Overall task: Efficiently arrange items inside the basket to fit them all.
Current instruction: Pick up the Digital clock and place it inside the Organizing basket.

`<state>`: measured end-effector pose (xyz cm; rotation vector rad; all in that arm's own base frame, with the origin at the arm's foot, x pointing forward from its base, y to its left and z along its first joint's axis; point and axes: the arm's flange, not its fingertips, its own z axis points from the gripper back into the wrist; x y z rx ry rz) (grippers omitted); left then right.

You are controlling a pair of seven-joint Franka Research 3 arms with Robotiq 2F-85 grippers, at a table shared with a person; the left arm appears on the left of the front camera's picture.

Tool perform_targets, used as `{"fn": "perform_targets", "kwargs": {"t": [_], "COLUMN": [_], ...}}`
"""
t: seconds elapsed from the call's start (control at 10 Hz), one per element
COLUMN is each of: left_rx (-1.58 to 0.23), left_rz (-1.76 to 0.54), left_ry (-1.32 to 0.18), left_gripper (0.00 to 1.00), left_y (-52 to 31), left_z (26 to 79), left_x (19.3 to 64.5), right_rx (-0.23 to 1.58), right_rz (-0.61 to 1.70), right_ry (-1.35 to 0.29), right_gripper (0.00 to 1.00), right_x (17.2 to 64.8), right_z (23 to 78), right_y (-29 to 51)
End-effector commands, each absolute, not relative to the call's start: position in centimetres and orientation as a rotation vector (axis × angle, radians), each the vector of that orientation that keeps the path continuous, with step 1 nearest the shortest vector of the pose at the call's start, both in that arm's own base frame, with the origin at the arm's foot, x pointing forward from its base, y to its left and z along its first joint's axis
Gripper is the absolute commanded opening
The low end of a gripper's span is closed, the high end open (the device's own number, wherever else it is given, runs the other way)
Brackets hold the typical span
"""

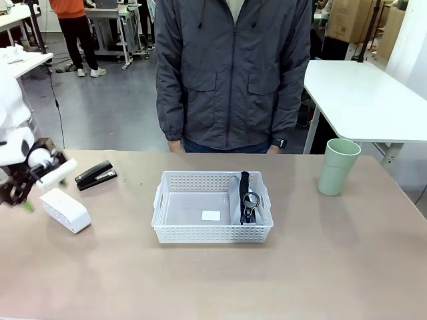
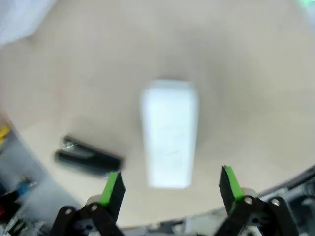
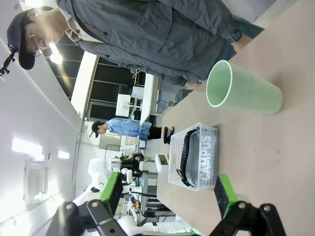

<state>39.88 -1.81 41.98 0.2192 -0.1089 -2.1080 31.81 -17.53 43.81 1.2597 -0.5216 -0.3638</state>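
Over the blurred white box [image 2: 169, 132], left gripper [image 2: 171, 176] gapes empty; right gripper [image 3: 169, 182] likewise released.

white box [image 2: 170, 132] & stapler [image 2: 88, 156] blurred, left arm [image 1: 12, 113] cut off by pic edge

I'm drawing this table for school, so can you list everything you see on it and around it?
basket: one, white, middle of the table
zip pouch: one, grey with black trim, on edge in the basket's right side
box: one, white, robot's left
stapler: one, black, beyond the box
cup: one, pale green, upright, robot's right
person: one, grey jacket, far side
left gripper: one, black and green, open over the box
right gripper: one, black and green, open
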Motion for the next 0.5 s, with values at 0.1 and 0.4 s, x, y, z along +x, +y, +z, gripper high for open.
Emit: {"fn": "perform_targets", "kwargs": {"t": [0.1, 0.4], "left_rx": [0.401, 0.330], "left_rz": [-2.216, -2.222], "left_ry": [-0.357, -0.313], "left_gripper": [1.00, 1.00], "left_y": [-0.3, 0.9], "left_z": [38.9, 38.1], "left_x": [37.4, 38.0], "right_rx": [1.265, 1.265], "right_rz": [-0.356, -0.356], "right_ry": [-0.527, -0.527], "right_gripper": [1.00, 1.00], "right_x": [31.7, 31.7], "right_z": [43.9, 43.9], "right_y": [-17.6, -17.6]}}
